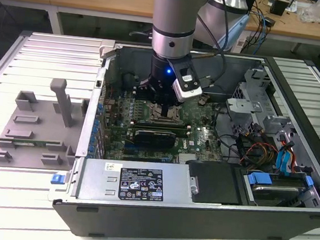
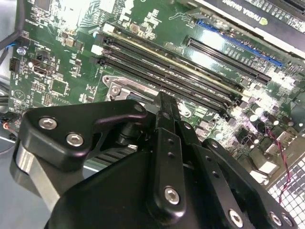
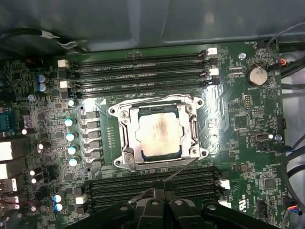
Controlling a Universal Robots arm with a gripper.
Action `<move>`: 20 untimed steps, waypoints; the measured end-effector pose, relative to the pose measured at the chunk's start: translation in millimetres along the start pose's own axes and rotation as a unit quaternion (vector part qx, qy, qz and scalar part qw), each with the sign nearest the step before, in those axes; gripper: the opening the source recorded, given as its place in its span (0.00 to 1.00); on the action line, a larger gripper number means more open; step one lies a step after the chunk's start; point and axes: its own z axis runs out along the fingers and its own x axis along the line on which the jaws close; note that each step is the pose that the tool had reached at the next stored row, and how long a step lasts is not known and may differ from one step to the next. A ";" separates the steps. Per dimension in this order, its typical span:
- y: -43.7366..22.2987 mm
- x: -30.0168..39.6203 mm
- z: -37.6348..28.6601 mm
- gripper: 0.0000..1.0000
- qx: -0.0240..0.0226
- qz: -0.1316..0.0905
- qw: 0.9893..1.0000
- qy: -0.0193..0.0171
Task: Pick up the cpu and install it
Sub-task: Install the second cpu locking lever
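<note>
Inside the open computer case (image 1: 207,215), the robot arm's gripper (image 1: 164,106) hangs low over the motherboard (image 3: 238,109). The cpu (image 3: 157,131) sits in the metal-rimmed socket frame (image 3: 195,129) between two banks of memory slots (image 3: 138,71), its silver top plate bare. The gripper holds nothing; its fingers are closed.
</note>
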 end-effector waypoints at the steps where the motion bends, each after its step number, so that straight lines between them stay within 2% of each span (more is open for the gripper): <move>1: -0.6 2.3 0.8 0.11 0.000 0.000 1.000 0.000; 3: -1.4 4.5 1.7 0.11 0.000 -0.002 1.000 0.000; 10: -1.5 5.0 3.5 0.11 0.000 -0.004 1.000 0.000; 16: -1.6 6.5 9.2 0.11 0.000 -0.004 1.000 0.000; 20: -1.5 6.6 9.6 0.11 0.000 -0.004 1.000 0.000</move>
